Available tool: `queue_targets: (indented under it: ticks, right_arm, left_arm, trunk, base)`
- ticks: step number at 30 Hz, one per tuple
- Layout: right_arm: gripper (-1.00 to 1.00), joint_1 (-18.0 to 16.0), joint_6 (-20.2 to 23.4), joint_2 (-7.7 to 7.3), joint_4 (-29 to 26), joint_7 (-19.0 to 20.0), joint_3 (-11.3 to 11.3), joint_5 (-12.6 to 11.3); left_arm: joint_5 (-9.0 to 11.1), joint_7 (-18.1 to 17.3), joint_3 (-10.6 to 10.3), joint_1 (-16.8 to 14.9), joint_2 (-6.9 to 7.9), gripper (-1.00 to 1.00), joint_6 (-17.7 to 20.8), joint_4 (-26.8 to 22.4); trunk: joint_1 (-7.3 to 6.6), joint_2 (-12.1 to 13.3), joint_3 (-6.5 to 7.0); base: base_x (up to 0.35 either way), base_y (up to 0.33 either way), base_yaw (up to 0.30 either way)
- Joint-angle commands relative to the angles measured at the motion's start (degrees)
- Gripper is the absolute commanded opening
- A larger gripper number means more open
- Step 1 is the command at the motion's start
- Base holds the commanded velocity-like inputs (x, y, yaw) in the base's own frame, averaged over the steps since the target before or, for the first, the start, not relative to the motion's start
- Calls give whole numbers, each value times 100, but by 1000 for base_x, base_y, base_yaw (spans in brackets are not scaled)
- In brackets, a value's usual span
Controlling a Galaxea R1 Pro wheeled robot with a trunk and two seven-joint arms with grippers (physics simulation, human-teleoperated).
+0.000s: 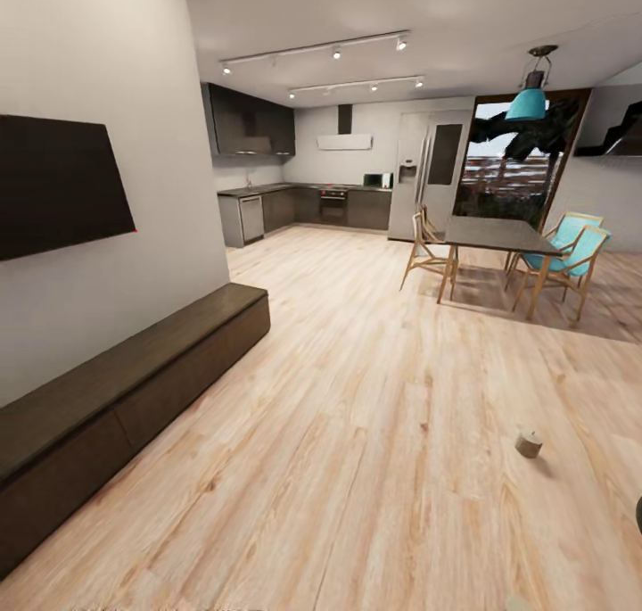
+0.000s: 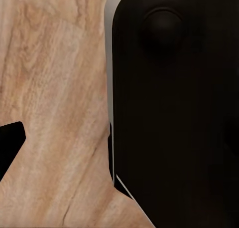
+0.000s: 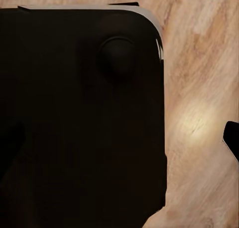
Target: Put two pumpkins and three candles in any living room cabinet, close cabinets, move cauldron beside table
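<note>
The long, low dark-brown cabinet (image 1: 134, 388) runs along the left wall, and its drawer fronts are shut. One stubby tan candle (image 1: 529, 443) stands on the wooden floor at the right, well away from the cabinet. In the left wrist view, one black fingertip (image 2: 10, 143) shows at the picture's edge over the floor. One black fingertip (image 3: 232, 138) shows the same way in the right wrist view. Both views show the jaws' gap, open and empty. The pumpkins and the cauldron are out of view.
A dark TV (image 1: 53, 183) hangs above the cabinet. A dining table (image 1: 495, 235) with wooden and teal chairs stands at the back right, with the kitchen (image 1: 303, 205) behind. Open wooden floor (image 1: 357, 433) lies ahead. My black base (image 2: 174, 103) (image 3: 79, 118) shows in both wrist views.
</note>
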Motion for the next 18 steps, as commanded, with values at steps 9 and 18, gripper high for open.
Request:
queue_targets:
  ticks: [9, 18]
  right_arm:
    - [100, -3, -202, 18, 3, -10, 37, 5]
    - [100, -3, -254, 25, -4, -10, 71, 22]
  left_arm:
    - [-3, 5, -3, 1, 0, 100, -12, -3]
    - [-3, 5, -2, 0, 0, 100, -12, -3]
  trunk:
    - [0, -2, 21]
    - [0, -2, 50]
  base:
    - [0, 0, 271]
    - [0, 0, 274]
